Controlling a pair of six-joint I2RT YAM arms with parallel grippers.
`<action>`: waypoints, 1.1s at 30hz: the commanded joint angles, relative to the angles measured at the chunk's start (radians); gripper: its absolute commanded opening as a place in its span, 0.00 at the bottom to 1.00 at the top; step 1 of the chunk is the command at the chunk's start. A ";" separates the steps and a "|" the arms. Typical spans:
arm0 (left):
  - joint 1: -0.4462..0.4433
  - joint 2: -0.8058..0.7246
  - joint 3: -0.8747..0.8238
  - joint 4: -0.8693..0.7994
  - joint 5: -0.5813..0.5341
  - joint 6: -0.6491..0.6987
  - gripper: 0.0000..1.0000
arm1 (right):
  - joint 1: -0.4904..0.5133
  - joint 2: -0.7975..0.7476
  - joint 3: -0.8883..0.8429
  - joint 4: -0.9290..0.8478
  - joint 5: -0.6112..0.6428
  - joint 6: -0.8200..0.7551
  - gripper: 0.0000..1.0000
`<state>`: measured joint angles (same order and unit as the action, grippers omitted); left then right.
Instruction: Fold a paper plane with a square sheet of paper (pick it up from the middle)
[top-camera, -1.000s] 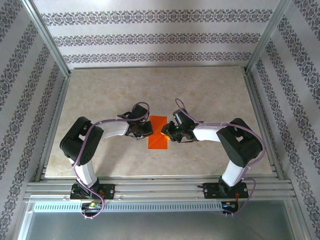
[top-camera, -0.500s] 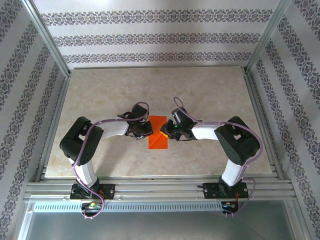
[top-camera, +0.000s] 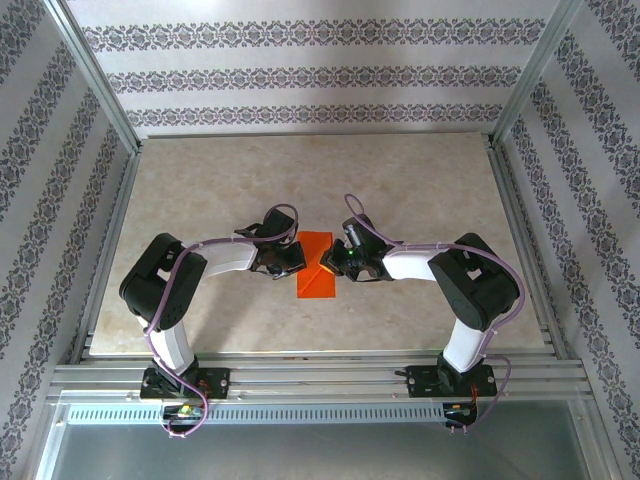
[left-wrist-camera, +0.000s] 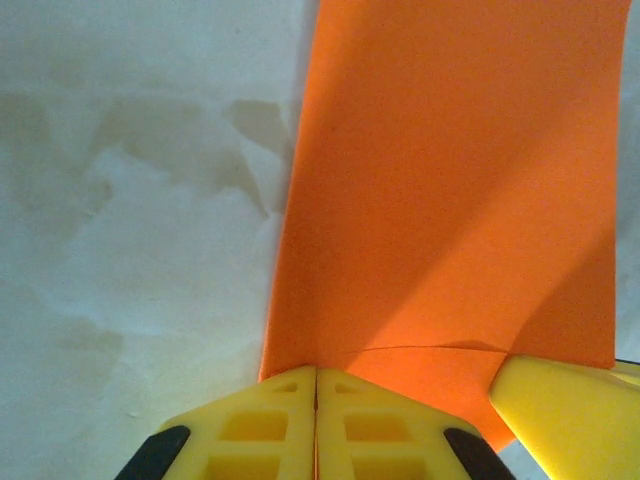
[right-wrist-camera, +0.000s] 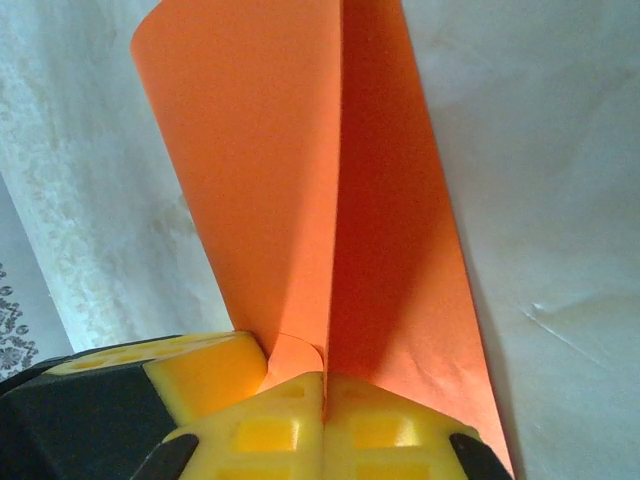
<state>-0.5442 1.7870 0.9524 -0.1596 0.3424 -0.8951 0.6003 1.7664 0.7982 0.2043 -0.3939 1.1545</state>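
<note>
Standing next to the rig. The square sheet of paper (top-camera: 317, 266) is bright orange and sits pretty much in the middle of the table (top-camera: 200, 190), a touch closer to the table's near edge, where the arms are bolted, than to its far edge. From above it reads as a narrow strip rather than a full square, with its long side running from the table's near edge toward the far one.

The left gripper (top-camera: 290, 262) is down just left of the table's centre. On its wrist camera the yellow fingers (left-wrist-camera: 260, 420) are nearly together with just a slight gap, and their tips touch the paper's edge. I can't tell whether any paper is actually nipped between them or whether they just rest against it.

The right gripper (top-camera: 336, 266) is just right of the table's centre, so the two nearly meet over the strip. Its fingers (right-wrist-camera: 390, 430) are clamped together. The crease runs straight into the seam between them, so it looks like it has the fold pinched. On that wrist camera one half of the sheet stands up off the table and curls at the top, while the other half lies flat on the marble-look top.
</note>
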 joint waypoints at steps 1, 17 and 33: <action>0.041 -0.052 -0.029 -0.020 0.031 0.009 0.13 | 0.004 -0.022 0.004 0.022 -0.001 -0.062 0.03; 0.231 -0.376 -0.264 0.589 0.485 -0.194 0.93 | -0.167 -0.278 -0.005 0.213 -0.306 -0.093 0.02; 0.181 -0.173 -0.313 1.261 0.594 -0.547 0.77 | -0.209 -0.248 -0.022 0.462 -0.415 0.105 0.03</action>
<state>-0.3546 1.5993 0.6434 0.9207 0.9051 -1.3708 0.4007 1.5028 0.7944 0.5869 -0.7765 1.2247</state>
